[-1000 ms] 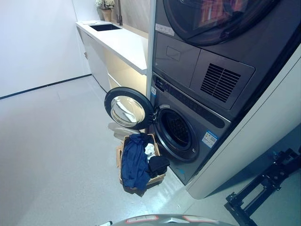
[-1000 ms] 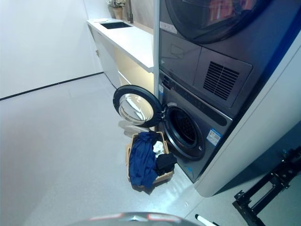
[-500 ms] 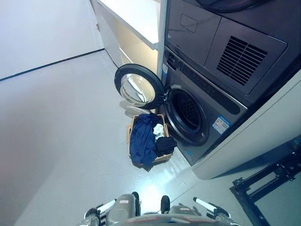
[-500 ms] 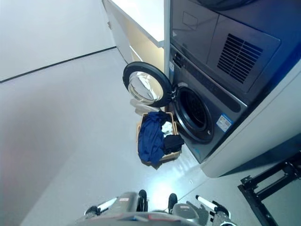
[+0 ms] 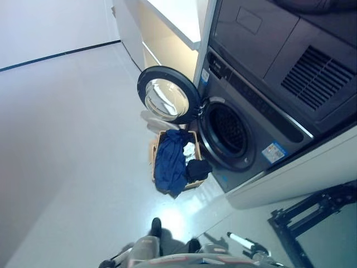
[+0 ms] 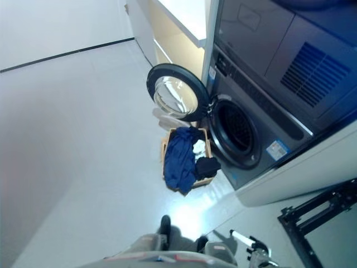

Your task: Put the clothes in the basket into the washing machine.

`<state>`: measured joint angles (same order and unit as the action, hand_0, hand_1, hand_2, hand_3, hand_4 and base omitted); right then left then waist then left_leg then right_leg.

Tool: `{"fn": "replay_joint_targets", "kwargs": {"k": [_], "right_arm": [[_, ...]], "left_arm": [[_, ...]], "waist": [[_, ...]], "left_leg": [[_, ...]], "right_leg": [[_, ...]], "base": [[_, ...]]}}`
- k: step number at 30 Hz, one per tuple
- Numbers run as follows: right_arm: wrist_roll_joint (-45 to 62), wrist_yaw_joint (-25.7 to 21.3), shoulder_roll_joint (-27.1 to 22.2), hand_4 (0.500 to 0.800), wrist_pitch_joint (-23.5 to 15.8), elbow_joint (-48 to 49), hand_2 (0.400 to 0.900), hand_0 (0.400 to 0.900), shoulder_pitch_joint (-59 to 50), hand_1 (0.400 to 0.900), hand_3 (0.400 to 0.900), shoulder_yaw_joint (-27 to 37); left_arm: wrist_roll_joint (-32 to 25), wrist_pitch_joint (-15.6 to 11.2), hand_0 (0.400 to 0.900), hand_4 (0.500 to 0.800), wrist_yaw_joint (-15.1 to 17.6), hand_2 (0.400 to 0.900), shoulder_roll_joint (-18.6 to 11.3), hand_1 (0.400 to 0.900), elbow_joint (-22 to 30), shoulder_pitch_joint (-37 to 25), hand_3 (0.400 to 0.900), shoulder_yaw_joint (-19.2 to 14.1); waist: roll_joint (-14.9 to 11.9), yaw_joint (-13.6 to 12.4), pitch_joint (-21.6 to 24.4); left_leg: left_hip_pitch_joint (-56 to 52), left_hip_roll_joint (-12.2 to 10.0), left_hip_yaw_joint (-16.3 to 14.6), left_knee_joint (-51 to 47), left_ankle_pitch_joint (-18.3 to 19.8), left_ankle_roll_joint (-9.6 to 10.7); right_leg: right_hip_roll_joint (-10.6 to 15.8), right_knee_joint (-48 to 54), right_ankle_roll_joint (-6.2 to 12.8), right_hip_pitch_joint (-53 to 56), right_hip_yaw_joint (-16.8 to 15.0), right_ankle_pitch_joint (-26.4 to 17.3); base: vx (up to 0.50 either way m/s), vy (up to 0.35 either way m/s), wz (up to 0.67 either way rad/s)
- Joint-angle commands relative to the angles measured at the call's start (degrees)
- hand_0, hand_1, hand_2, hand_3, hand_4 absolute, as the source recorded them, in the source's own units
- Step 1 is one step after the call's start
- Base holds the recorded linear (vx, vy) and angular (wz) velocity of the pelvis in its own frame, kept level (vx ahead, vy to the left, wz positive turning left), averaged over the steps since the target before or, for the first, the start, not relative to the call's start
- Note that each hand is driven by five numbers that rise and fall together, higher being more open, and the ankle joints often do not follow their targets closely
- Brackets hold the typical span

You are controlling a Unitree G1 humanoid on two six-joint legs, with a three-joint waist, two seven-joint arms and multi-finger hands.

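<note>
Left eye view looks down on a pale floor [image 5: 72, 139] that fills most of the scene, with the dark grey washing machine [image 5: 251, 139] standing at the right under a second dark appliance [image 5: 290, 50] with a vent grille. A white table [image 5: 178, 17] runs along the wall behind the machine, with pale cabinet fronts below it. The round washing machine door [image 5: 169, 101] is swung wide open toward the left, its glass facing the camera, and the dark drum opening [image 5: 227, 129] sits just to its right. A black metal frame [image 5: 312, 218] lies on the floor at the lower right. On the floor directly before the drum opening and below the open door stands the basket [image 5: 153, 158], brown and rectangular, close beside the machine's front. A large blue garment [image 5: 170, 162] is draped over it and spills past its near edge; a black garment [image 5: 198, 169] lies at its right side, and a small white piece [image 5: 189, 149] lies between them. The hands can be made out only in part at the bottom of the views, so I cannot tell whether they are released or clenched.
</note>
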<state>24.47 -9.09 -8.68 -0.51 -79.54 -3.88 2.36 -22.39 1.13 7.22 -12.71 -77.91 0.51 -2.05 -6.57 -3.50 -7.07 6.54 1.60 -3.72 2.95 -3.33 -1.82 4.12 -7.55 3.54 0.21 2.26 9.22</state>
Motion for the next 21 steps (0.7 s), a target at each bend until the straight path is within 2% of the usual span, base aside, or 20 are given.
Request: {"fn": "replay_joint_targets", "kwargs": {"k": [1, 2, 6, 10, 11, 13, 17, 21], "right_arm": [[0.1, -0.3, -3.4, 0.800, -1.6, 4.5, 0.900, 0.900, -1.0, 0.900, 0.900, -0.9], [1.2, 0.1, -3.1, 0.800, -1.9, 5.9, 0.900, 0.900, -1.6, 0.900, 0.900, -1.0], [1.9, -0.1, -2.7, 0.800, -2.1, 6.9, 0.900, 0.900, -2.1, 0.900, 0.900, -1.1], [3.2, -0.5, -2.5, 0.800, -2.3, 7.0, 0.900, 0.900, -2.3, 0.900, 0.900, -0.6], [3.7, -0.7, -2.5, 0.800, -2.5, 7.0, 0.900, 0.900, -2.2, 0.900, 0.900, -0.5], [3.8, -0.8, -2.5, 0.800, -2.6, 6.9, 0.900, 0.900, -2.1, 0.900, 0.900, -0.5], [3.2, -0.8, -2.5, 0.800, -2.6, 7.2, 0.900, 0.900, -1.4, 0.900, 0.900, -1.0], [2.2, -0.5, -2.7, 0.800, -2.5, 8.1, 0.900, 0.900, -0.9, 0.900, 0.900, -1.9]], "left_arm": [[1.5, -0.5, 0.900, 0.800, 0.1, 0.900, -2.0, 0.900, -0.5, -2.3, 0.900, 0.7], [1.8, -0.4, 0.900, 0.800, 0.2, 0.900, -2.7, 0.900, 0.0, -3.2, 0.900, 1.2], [2.6, -0.2, 0.900, 0.800, 0.3, 0.900, -3.6, 0.900, 0.2, -4.2, 0.900, 1.7], [2.8, -0.3, 0.900, 0.800, 0.7, 0.900, -3.7, 0.900, 0.2, -4.9, 0.900, 2.0], [3.0, -0.4, 0.900, 0.800, 0.7, 0.900, -3.4, 0.900, 0.1, -5.3, 0.900, 2.3], [3.2, -0.6, 0.900, 0.800, 0.8, 0.900, -3.3, 0.900, 0.0, -5.4, 0.900, 2.4], [3.5, -0.8, 0.900, 0.800, 0.9, 0.900, -2.7, 0.900, -0.3, -5.5, 0.900, 2.6], [3.4, -0.9, 0.900, 0.800, 0.7, 0.900, -1.7, 0.900, -0.5, -4.8, 0.900, 2.4]], "waist": [[0.0, 0.4, 0.4], [0.4, 1.2, -1.0], [1.7, 2.3, -2.5], [2.9, 2.9, -4.3], [2.7, 3.3, -4.5], [2.6, 3.4, -4.7], [2.4, 3.6, -4.8], [2.6, 3.6, -3.8]], "left_leg": [[6.4, 0.3, 2.4, 2.3, 2.0, 0.7], [3.7, 0.9, 2.6, 0.9, 2.7, -0.4], [-0.6, 1.4, 3.0, -2.1, 3.5, -1.1], [-3.8, 0.4, 3.2, -3.9, 3.5, -0.9], [-4.5, 0.9, 3.4, -4.3, 3.7, -0.7], [-5.4, 1.0, 3.5, -4.7, 4.0, -0.7], [-6.9, 1.4, 4.4, -4.7, 4.8, -0.2], [-8.9, 1.5, 5.5, -4.8, 6.1, 0.5]], "right_leg": [[1.3, -6.4, 3.32, 5.6, 0.2, -2.5], [2.2, -15.8, 3.20, 0.8, 0.5, -8.2], [2.0, -21.7, 1.83, -4.0, 1.7, -9.1], [-1.4, -13.2, 0.92, -7.7, 2.5, -4.2], [-3.3, -5.8, 1.57, -8.6, 0.8, -4.5], [-4.0, -0.7, 2.07, -8.1, -0.5, -6.2], [-4.3, 7.6, 3.23, -8.9, -3.8, -10.8], [-3.6, 7.3, 2.91, -7.4, -2.9, -11.5]], "base": [[0.29, 0.458, -0.02], [0.20, 0.348, -0.01], [0.19, 0.279, 0.03], [0.16, 0.091, 0.05], [0.15, 0.024, 0.14], [0.16, 0.000, 0.11], [0.17, -0.074, 0.21], [0.19, -0.204, 0.29]]}}
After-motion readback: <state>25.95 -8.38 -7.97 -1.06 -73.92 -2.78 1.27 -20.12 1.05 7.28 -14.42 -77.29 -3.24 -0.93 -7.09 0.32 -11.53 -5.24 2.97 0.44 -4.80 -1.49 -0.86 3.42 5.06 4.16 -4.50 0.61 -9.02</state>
